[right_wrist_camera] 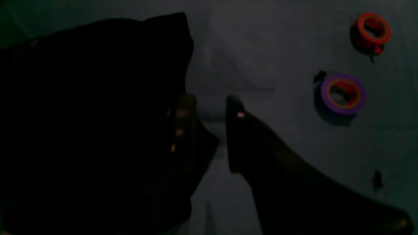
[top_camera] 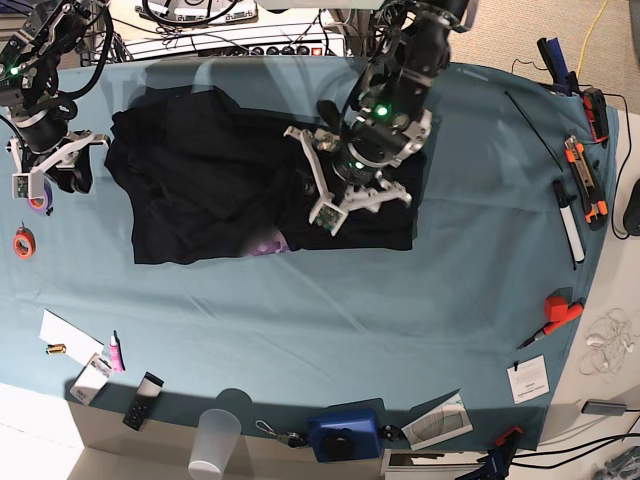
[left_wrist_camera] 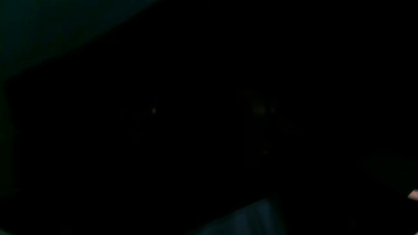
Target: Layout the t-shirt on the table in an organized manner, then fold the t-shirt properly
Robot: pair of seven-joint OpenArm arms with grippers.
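Observation:
The black t-shirt (top_camera: 200,190) lies spread but rumpled on the far half of the teal table (top_camera: 420,300), and a bit of purple print (top_camera: 268,243) shows at its front hem. My left gripper (top_camera: 345,195) is above the shirt's right part with its white fingers apart. The left wrist view is almost black with cloth (left_wrist_camera: 209,130), with a strip of table (left_wrist_camera: 49,26) at the top left. My right gripper (right_wrist_camera: 209,130) stands open at the shirt's (right_wrist_camera: 91,124) left edge, bare table between its fingers; in the base view it (top_camera: 50,180) is by the left sleeve.
A red tape roll (right_wrist_camera: 372,31) and a purple one (right_wrist_camera: 343,94) lie just beside my right gripper. Cutters and pens (top_camera: 585,180) line the right edge. A red tool (top_camera: 560,308), a plastic cup (top_camera: 215,440), a blue box (top_camera: 345,432) and paper cards sit along the front.

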